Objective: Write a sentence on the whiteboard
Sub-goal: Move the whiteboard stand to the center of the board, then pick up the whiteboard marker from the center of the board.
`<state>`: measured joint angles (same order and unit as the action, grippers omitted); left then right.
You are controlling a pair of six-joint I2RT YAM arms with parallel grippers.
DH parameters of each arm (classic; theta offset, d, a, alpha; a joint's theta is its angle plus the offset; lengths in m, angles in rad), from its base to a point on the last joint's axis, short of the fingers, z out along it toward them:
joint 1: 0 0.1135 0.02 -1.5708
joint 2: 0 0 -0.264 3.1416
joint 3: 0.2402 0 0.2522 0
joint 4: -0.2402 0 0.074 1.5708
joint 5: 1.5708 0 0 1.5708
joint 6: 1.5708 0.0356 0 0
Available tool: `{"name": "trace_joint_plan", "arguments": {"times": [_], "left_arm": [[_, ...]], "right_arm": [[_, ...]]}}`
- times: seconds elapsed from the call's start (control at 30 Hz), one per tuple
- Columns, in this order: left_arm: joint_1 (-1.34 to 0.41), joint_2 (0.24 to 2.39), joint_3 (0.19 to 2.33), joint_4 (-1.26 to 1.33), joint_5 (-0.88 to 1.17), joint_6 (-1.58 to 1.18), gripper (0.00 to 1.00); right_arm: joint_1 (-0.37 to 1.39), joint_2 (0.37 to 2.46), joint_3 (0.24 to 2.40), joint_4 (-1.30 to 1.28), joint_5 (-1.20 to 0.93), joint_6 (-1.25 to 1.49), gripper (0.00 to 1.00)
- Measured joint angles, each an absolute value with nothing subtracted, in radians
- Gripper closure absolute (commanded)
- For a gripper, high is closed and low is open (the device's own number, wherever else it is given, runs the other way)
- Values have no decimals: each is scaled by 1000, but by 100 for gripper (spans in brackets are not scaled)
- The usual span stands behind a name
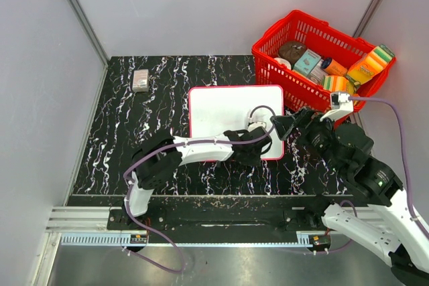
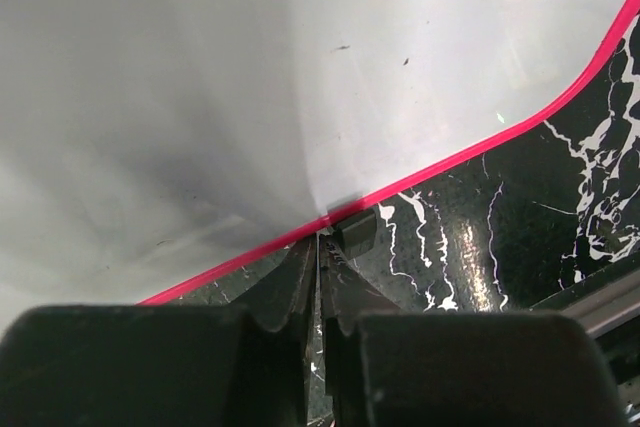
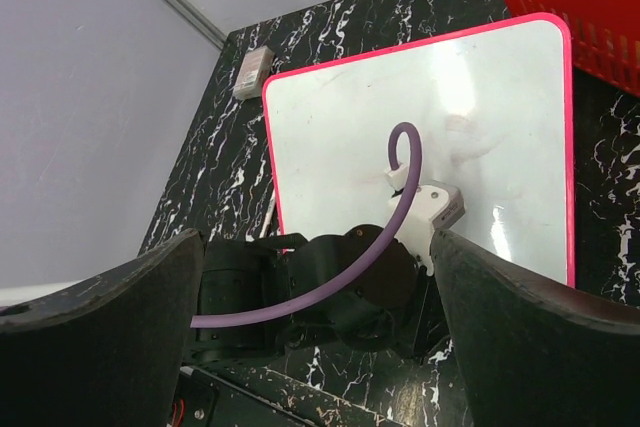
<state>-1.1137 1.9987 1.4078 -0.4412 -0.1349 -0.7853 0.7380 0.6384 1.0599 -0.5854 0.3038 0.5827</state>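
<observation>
Because its fingers are pressed together, nothing bulky can be carried by the left end effector [image 2: 320, 245]. Its tips are set against the near red rim of the board [image 1: 221, 115], close to the near right corner, and whether the rim itself is nipped cannot be told. This placing is judged to serve for grasping the small black block at the rim.

The right end effector [image 1: 283, 126] is spread wide and is empty. It is held at the board's right edge, just beside the left wrist, with its camera turned across the whole white face. This is taken as a posture for watching or reaching rather than for writing. No pen is seen in either end effector, but a pen-like stick is seen on the worktop just left of the board.

The board is laid flat near the middle of the worktop [image 1: 127, 145], its far right corner just beside the basket [image 1: 268, 65]. No sentence is found on it; only faint smudges and specks are shown, so the writing is judged not yet begun. A small block [image 1: 140, 80], perhaps an eraser, is left well apart at the far left, and the basket is filled with packets.
</observation>
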Motion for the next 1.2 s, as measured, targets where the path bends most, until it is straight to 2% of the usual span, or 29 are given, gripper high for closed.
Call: {"name": "trace_joint_plan", "arguments": {"times": [0.1,0.13,0.23,0.3,0.5,0.67,0.9,1.03,1.2], "left_arm": [[-1114,2000,1404,-429,-135,-778,76],[-1116,1994,1395,-414,-136,-775,54],[-1123,1933,1315,-369,-142,-760,29],[-1132,1849,1240,-359,-159,-754,24],[-1143,1519,1087,-339,-197,-744,20],[-1143,1343,1026,-360,-226,-742,18],[-1118,1183,952,-659,-450,-826,11],[-1003,1132,938,-846,-545,-900,10],[-792,1054,803,-898,-540,-918,11]], "right_arm": [[738,633,1073,-607,315,582,0],[738,631,1078,-614,321,582,0],[738,616,1095,-635,335,581,0],[738,601,1102,-636,340,581,0],[738,562,1110,-636,339,581,0],[738,565,1111,-636,336,581,0],[738,567,1098,-633,323,581,0],[738,582,1088,-633,300,581,0],[738,595,1065,-630,271,581,0]]}}
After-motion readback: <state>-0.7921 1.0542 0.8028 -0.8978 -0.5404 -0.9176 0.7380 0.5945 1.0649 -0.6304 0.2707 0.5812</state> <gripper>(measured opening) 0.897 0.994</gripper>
